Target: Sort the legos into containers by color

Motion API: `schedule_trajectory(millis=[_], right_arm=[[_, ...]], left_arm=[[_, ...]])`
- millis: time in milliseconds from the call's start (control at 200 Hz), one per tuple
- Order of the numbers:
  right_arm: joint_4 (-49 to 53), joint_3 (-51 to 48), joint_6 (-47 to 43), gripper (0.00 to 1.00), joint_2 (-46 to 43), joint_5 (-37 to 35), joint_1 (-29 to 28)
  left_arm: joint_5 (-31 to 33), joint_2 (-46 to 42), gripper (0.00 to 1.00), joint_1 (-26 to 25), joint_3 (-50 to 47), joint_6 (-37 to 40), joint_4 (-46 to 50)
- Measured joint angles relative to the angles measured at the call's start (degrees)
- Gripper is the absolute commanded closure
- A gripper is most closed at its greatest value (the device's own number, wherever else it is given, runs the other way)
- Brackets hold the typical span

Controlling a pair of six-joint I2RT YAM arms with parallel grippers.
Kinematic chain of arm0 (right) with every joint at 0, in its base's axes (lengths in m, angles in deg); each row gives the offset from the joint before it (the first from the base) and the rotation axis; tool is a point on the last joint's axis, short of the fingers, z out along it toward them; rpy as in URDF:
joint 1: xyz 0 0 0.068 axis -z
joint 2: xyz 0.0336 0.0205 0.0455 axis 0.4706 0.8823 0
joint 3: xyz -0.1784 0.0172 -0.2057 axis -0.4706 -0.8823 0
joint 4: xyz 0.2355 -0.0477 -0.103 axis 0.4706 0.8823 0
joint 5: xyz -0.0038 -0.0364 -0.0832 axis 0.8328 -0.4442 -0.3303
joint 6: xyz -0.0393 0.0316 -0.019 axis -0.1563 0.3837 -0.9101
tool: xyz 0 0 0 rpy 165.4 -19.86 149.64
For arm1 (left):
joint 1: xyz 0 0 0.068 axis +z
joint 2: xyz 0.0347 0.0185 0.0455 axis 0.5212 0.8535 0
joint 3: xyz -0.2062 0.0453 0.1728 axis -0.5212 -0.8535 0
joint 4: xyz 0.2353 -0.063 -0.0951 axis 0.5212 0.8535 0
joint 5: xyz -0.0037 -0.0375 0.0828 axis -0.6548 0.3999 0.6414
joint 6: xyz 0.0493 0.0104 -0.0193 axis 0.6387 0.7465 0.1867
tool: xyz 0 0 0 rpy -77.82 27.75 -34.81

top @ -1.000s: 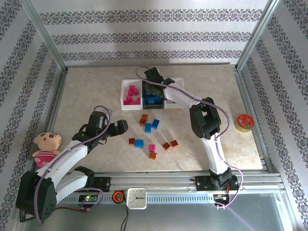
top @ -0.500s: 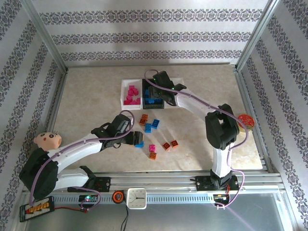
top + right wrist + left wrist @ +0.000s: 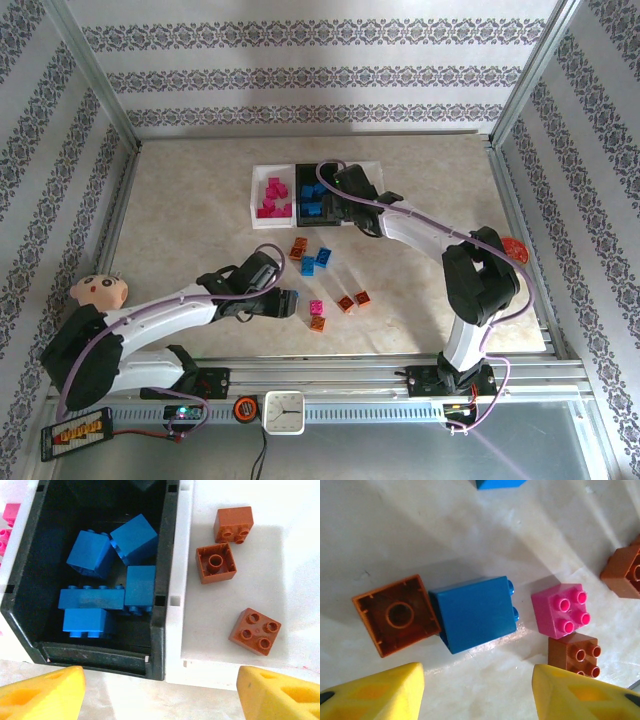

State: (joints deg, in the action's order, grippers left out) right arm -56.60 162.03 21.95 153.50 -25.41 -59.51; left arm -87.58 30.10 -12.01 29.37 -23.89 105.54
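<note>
Legos (image 3: 308, 266) lay partly sorted on the marbled table (image 3: 190, 190), where the joined containers (image 3: 270, 223) held pink, blue and orange-brown bricks apart, the blue ones in the black bin (image 3: 167, 570). The right gripper (image 3: 160, 695) hung over that bin's near wall, jaws wide and empty. The left gripper (image 3: 480, 695), jaws parted with nothing between them, hovered just short of a blue brick (image 3: 472, 612) lying on its side against an upturned orange-brown brick (image 3: 395, 615).
</note>
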Motion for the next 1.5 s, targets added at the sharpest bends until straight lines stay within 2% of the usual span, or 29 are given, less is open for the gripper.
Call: schedule_trajectory(millis=[205, 560, 849, 1214, 1369, 1499], right_arm=[[-1.42, -2.71, 0.55, 0.20, -2.36, 0.46, 1.29], [-3.19, -5.75, 1.16, 0.21, -4.90, 1.42, 2.64], [-4.24, -6.91, 1.62, 0.21, -5.05, 2.25, 3.58], [-4.66, -8.31, 2.08, 0.20, -5.55, 2.60, 3.58], [-5.07, -10.73, 3.04, 0.21, -8.09, 2.62, 3.58], [-5.68, -13.62, 4.22, 0.20, -11.30, 2.69, 3.58]], left_arm=[[-0.63, 6.71, 0.42, -0.04, 1.38, -0.09, 0.00], [7.48, 8.85, 0.38, -0.26, 8.33, 4.66, -0.68], [9.05, 16.83, 0.37, -3.87, 9.09, 5.99, -0.90], [10.43, 16.35, 0.60, -4.63, 9.16, 6.40, -2.10], [10.75, 11.63, 0.60, -3.56, 10.34, 6.45, -1.90], [9.73, 10.56, 0.60, 2.03, 16.06, 7.06, -2.62]])
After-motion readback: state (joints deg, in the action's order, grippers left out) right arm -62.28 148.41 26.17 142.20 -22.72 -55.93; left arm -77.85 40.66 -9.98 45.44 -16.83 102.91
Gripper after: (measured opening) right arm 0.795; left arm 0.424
